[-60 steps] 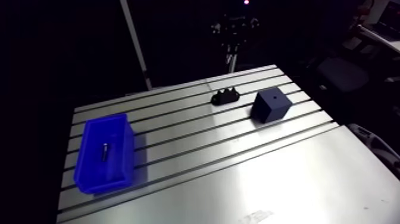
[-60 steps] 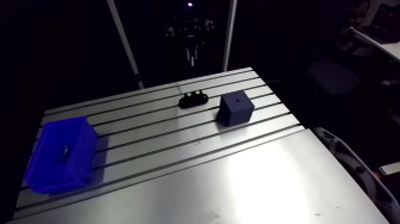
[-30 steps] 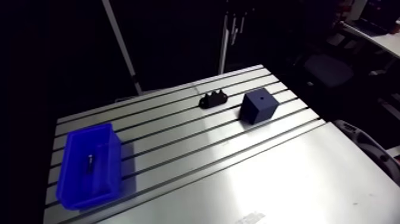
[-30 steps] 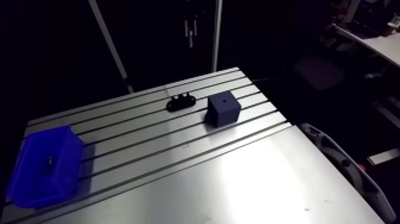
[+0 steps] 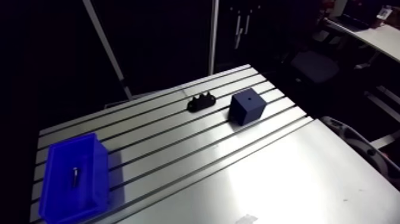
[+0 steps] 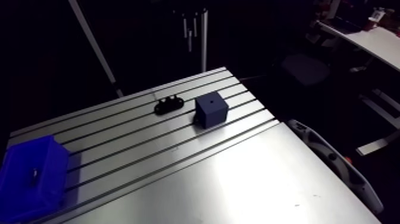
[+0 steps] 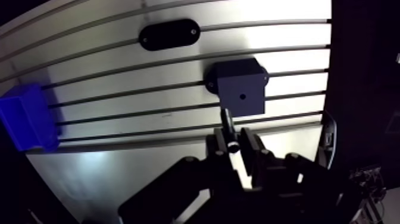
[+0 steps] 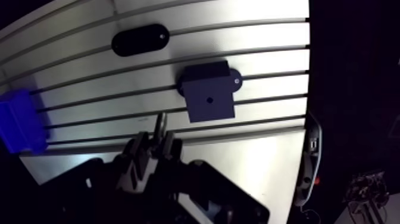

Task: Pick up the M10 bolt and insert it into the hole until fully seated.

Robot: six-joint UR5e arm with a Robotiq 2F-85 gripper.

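In the wrist view the pincer [image 7: 234, 146] is seen closed on a slender bolt [image 7: 227, 122]. The bolt is clamped between the fingers [image 7: 252, 150], with its shank sticking out ahead of the fingertips. Its long axis is thus carried along the pincer's own line, tip foremost.

The cube [image 7: 241, 86] is found just ahead of that tip. The hole [image 7: 241, 96] in its top face lies ahead of the bolt's line and slightly to one side. No contact between tip and cube can be made out, and the gap in height cannot be told.

On the tabletop [image 5: 286, 173] the cube is placed on the slotted part close to the right edge, toward the far right corner, with a black fixture [image 5: 202, 102] near it. A bin [image 5: 71, 182] is set at the left edge by the front corner, and a second small bolt-like piece [image 5: 75, 176] is seen lying in it.

The coming move is judged to turn on the offset between tip and hole. The tip must be brought over the hole and the shank kept square to the top face, since a tilted shank could be caught on the rim.
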